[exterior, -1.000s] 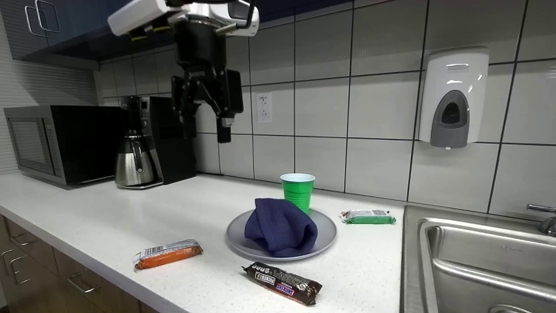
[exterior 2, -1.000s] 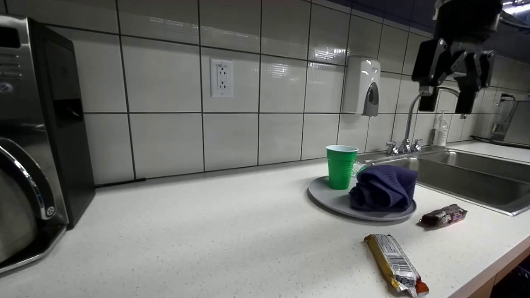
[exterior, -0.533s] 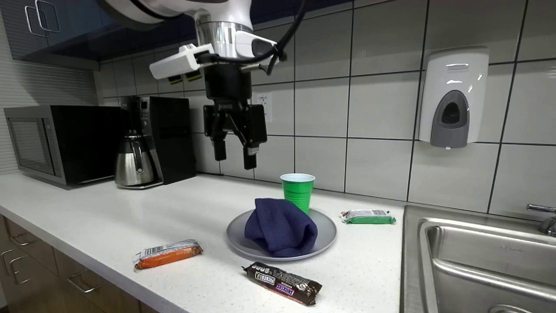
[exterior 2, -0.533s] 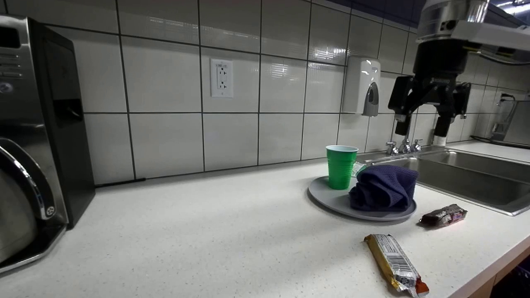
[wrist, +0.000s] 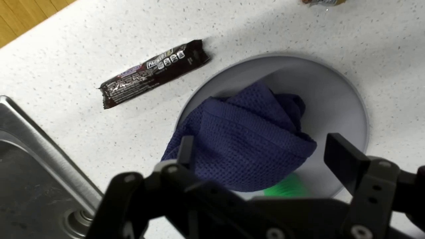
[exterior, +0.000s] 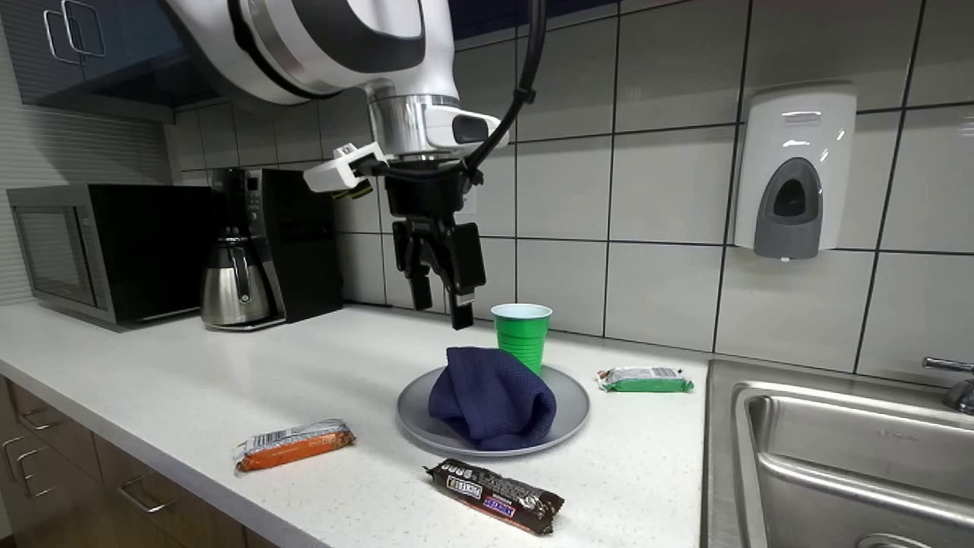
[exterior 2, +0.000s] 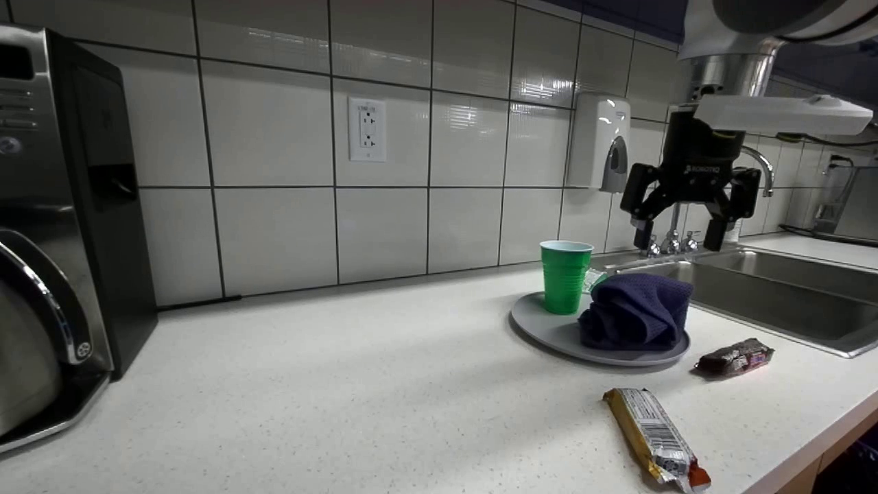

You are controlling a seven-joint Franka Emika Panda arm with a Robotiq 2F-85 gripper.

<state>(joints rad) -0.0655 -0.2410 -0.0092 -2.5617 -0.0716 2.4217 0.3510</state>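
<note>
My black gripper (exterior: 441, 306) is open and empty. It hangs above a grey plate (exterior: 418, 415), pointing down. A folded dark blue cloth (exterior: 491, 399) on the plate is nearest to it, and they are apart. In the wrist view the cloth (wrist: 245, 132) shows between and beyond the fingers (wrist: 260, 146). A green cup (exterior 2: 566, 278) stands upright on the plate behind the cloth; in the wrist view the cup (wrist: 287, 187) is mostly hidden. A brown wrapped bar (wrist: 154, 73) lies beside the plate. An orange wrapped bar (exterior: 295, 445) and a green-and-white packet (exterior: 647, 379) lie on the counter.
A steel sink (exterior: 723, 457) borders the counter, with a faucet (exterior 2: 675, 233) behind it. A soap dispenser (exterior: 795, 167) hangs on the tiled wall. A coffee maker (exterior: 300, 243) with a steel carafe (exterior: 232, 289) and a microwave (exterior: 144, 251) stand at the counter's far end.
My gripper has come down and across toward the plate and cloth, staying open. More of the arm shows in both exterior views. The things on the counter have not moved.
</note>
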